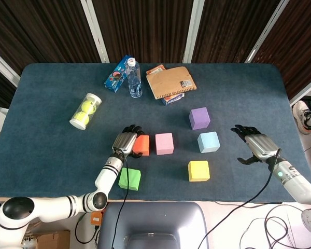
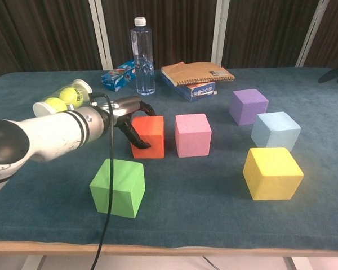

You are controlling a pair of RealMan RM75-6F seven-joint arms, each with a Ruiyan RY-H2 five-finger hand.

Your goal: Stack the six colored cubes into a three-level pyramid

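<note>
My left hand (image 1: 125, 141) (image 2: 129, 112) grips the orange cube (image 1: 142, 145) (image 2: 150, 136) from its left side, fingers curled over its near face. The cube stands level on the cloth, a narrow gap left of the pink cube (image 1: 164, 143) (image 2: 192, 134). The green cube (image 1: 129, 178) (image 2: 118, 187) lies in front of my left hand. On the right are the purple cube (image 1: 199, 118), light blue cube (image 1: 209, 141) and yellow cube (image 1: 198, 170), all apart. My right hand (image 1: 254, 143) hovers open, to the right of the light blue cube, holding nothing.
At the back stand a water bottle (image 1: 135, 78), a blue box (image 1: 117, 73) and a brown notebook on a packet (image 1: 171, 81). A tube of tennis balls (image 1: 86, 110) lies at the left. The table's front edge (image 2: 169, 247) runs just before the green and yellow cubes.
</note>
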